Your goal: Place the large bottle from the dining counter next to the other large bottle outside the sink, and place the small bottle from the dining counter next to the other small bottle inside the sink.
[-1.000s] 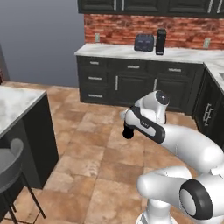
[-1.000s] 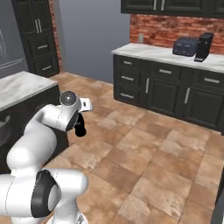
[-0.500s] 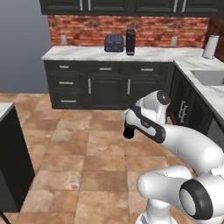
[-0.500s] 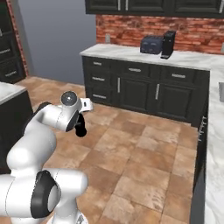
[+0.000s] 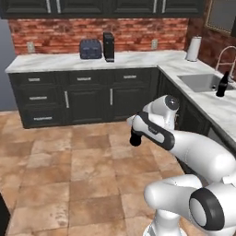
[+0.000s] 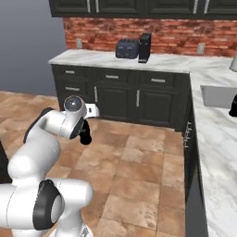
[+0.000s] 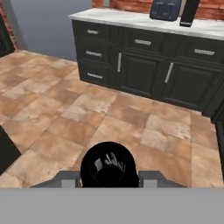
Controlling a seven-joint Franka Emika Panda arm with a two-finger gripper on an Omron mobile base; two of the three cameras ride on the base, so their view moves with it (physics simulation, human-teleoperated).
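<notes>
on the far marble worktop (image 5: 60, 62) stand a toaster (image 5: 90, 48) and, just right of it, a tall black appliance (image 5: 109, 46); over the tiled floor (image 5: 69, 170) at centre the gripper (image 5: 135, 138) is closed around the large bottle (image 7: 109, 165), fingers (image 7: 151, 177) pressing its black sides; at the far right the sink (image 5: 200, 82) sits under an arched tap (image 5: 224, 57), with the other large bottle (image 5: 222, 85) upright on the marble just beside the basin's near right rim.

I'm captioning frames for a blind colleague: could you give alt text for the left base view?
The hand holds the large bottle over brown floor tiles, facing dark cabinets. At right, the other large bottle stands beside the sink.
</notes>
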